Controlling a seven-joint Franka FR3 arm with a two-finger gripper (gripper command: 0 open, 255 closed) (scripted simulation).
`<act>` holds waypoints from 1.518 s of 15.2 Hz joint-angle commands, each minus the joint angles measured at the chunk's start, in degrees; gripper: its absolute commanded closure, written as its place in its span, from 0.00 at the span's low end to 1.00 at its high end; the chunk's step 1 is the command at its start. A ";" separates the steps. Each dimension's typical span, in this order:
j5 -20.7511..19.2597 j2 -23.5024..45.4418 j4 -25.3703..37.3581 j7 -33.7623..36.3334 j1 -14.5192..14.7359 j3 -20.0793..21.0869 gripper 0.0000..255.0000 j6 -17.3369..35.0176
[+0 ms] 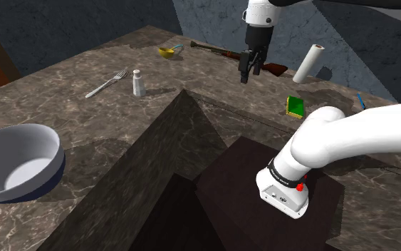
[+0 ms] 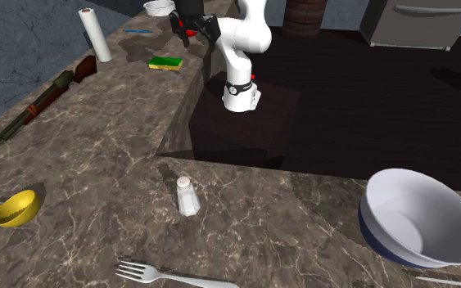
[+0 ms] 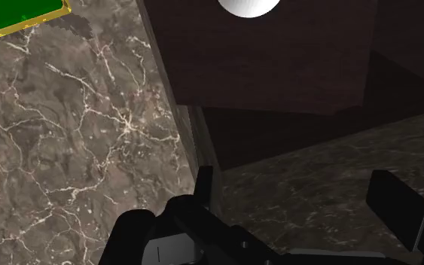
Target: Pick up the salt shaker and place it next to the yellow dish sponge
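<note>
Jaws apart, empty — sponge (image 3: 14, 15) cut off at wrist view's edge, salt shaker (image 1: 139, 83) far away.

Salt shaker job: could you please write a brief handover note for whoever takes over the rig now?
Gripper: the black two-finger gripper is open and empty, in the air above the brown marbled counter.
Things: the small white salt shaker stands upright beside a silver fork; the green-topped, yellow-edged dish sponge lies far from it, nearer the stand.
Done: nothing yet.
Left: grasp the shaker, carry it over, set it next to the sponge.
</note>
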 commanded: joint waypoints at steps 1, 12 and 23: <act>0.00 0.00 0.00 0.00 0.00 0.00 0.00 0.00; 3.99 23.12 14.38 6.44 2.50 5.25 0.00 9.53; 3.57 47.03 37.44 12.71 4.78 8.69 0.00 11.29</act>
